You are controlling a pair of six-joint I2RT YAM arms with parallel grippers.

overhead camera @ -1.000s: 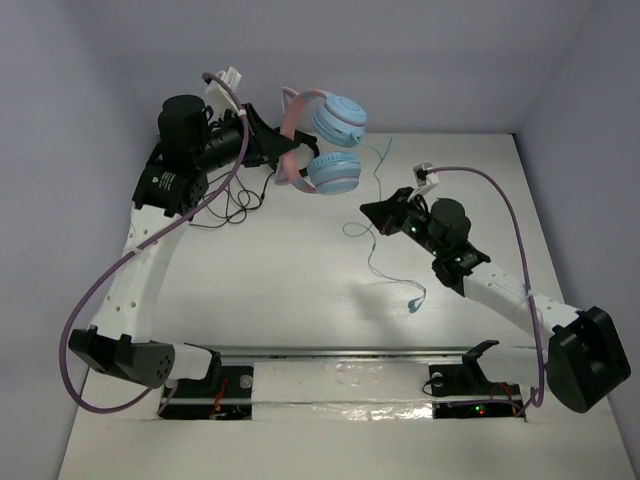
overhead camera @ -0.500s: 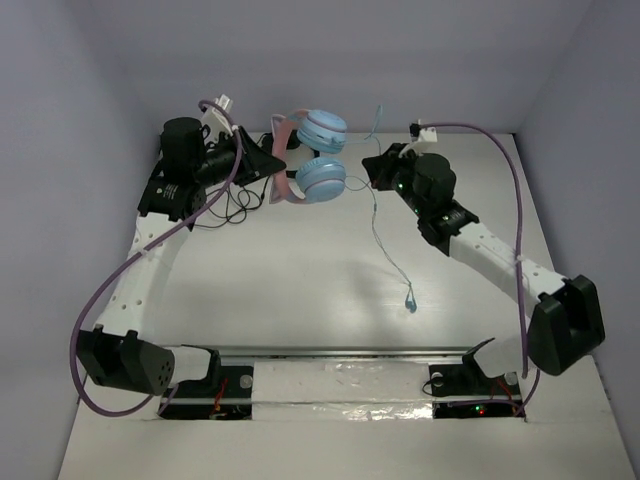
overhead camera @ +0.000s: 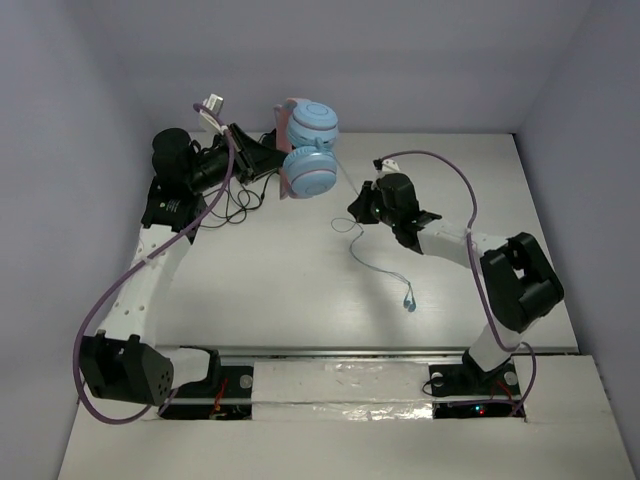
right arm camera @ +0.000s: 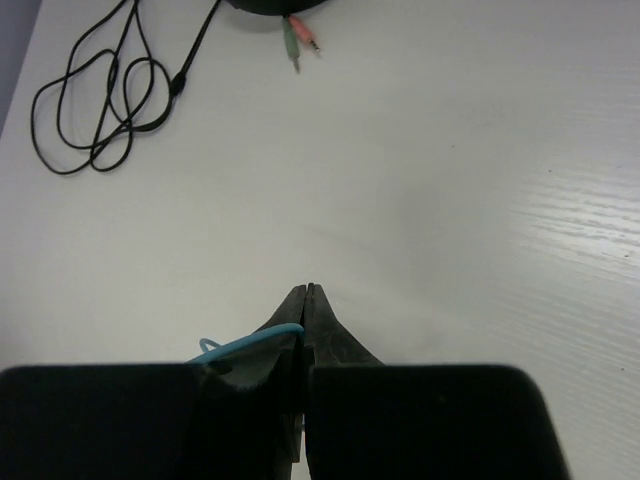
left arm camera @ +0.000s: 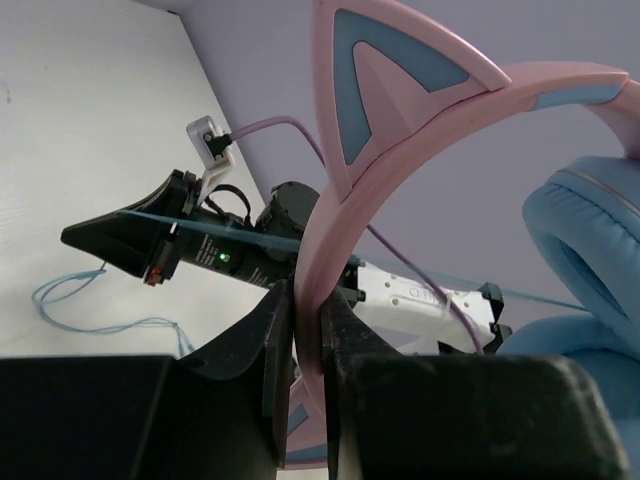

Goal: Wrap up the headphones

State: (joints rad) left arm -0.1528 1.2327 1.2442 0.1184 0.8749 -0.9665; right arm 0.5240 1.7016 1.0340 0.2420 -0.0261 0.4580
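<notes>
The left hand [overhead camera: 274,164] is clamped narrowly on the pink headband of the headphones [overhead camera: 306,150], holding them in the air over the far left of the surface [overhead camera: 300,300]; the left wrist view shows the band pinched between its fingers [left arm camera: 345,330]. Compared with half a second ago, the headphones have turned so the two blue earcups sit one above the other. The right hand [overhead camera: 354,208] has come away from beside the earcups to a nearer spot, its jaws pressed together on the pale blue cable [overhead camera: 378,268]. The cable runs taut from the earcups to it, and the plug end still lies on the surface. A black cable [overhead camera: 236,206] lies below the left hand.
</notes>
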